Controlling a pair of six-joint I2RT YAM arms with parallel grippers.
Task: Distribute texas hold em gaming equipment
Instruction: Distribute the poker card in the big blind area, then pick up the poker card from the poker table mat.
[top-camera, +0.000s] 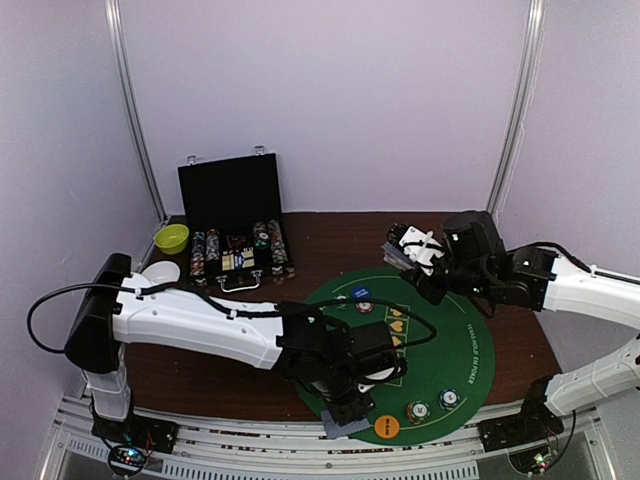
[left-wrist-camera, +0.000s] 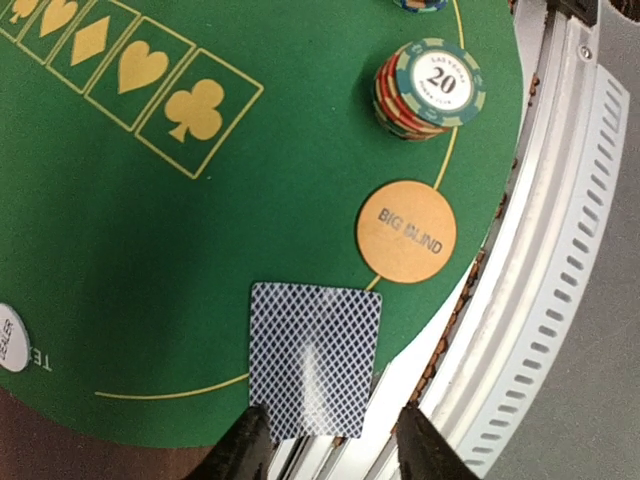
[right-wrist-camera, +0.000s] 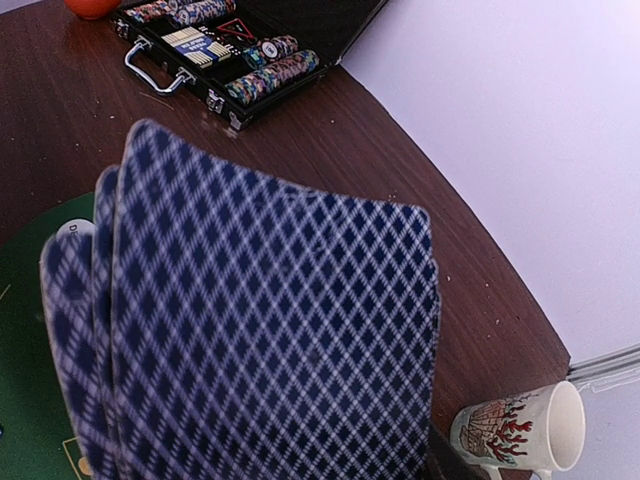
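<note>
- The left gripper hangs over the near rim of the green mat with its jaws apart. It grips nothing.
- A single card lies face down on the mat between those fingers. Its long axis runs away from them towards the mat's middle. One finger overlaps its near corner and the other stands just clear.
- Just beyond the card sits the orange disc, close to it but apart. Further along the rim stands a chip stack. The white dealer disc lies off to the other side.
- The coming move probably turns on lifting straight off so the loose card is not dragged.
- Across the mat, well apart, the right gripper is clamped on a fan of cards, backs to its camera. It is the arm nearer the far seats.
- Beyond the mat the black case stands open, holding rows of chips and a small boxed deck.
- Beside the case is a green bowl; I can see nothing in it.
- A mug stands upright by the far wall. Its contents cannot be told.
</note>
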